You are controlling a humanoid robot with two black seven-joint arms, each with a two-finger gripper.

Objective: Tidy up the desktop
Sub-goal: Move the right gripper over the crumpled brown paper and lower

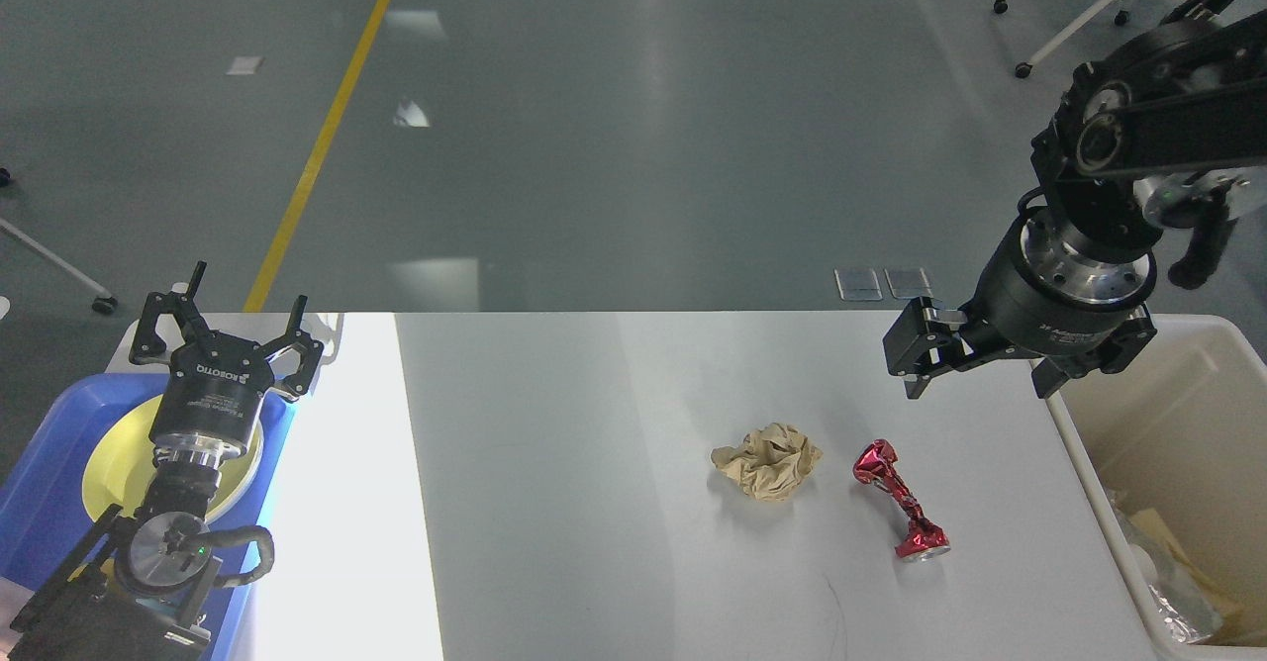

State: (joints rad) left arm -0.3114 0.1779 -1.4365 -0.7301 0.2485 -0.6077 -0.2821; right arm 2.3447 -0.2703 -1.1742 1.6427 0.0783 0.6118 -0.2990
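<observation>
So the white desk (594,503) fills the lower middle of the head view, and two bits of trash sit on it right of center: a crumpled brown paper ball (767,460) and, just beside it on the right, a crushed red can (899,499), not touching. The right end effector (975,369) hangs above the desk's far right edge, up behind the can, with lettering on its collar too small to read; its fingers stand wide open. The left end effector (226,330) has its fingers spread wide over a yellow plate (119,463) in a blue tray (49,483), and its body reads "ROBOTIQ". A cream bin (1188,424) with scraps inside sits at the desk's right end.
</observation>
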